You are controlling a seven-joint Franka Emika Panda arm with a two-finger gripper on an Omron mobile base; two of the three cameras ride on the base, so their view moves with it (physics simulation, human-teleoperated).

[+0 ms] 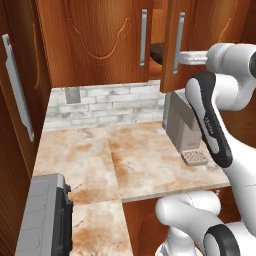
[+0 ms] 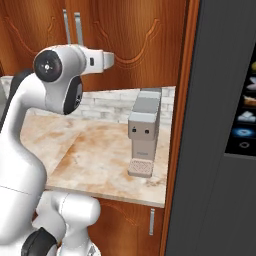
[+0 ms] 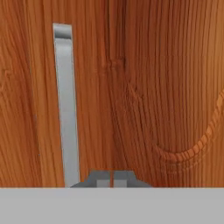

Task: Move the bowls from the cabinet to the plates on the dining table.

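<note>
The cabinet (image 1: 100, 35) hangs above the counter, and its right door (image 1: 170, 45) stands ajar. Through the gap beside that door a dark brown bowl (image 1: 157, 51) rests on the shelf inside. My gripper (image 1: 184, 57) reaches from the right up to the ajar door's face, close by its long silver handle (image 1: 179, 42). In the hand view the two fingertips (image 3: 101, 180) are pressed together with nothing between them. The gripper (image 3: 109, 180) faces the carved wood, with the handle (image 3: 66, 105) just to their left. The plates and the dining table are out of view.
A grey coffee machine (image 1: 182, 127) stands on the seamed marble counter (image 1: 100, 155), backed by white brick (image 1: 105, 102). A tall dark panel (image 2: 215, 125) walls off the right. A grey appliance (image 1: 45, 220) sits at the lower left, and another wooden door with a bar handle (image 1: 17, 85) juts in at the left.
</note>
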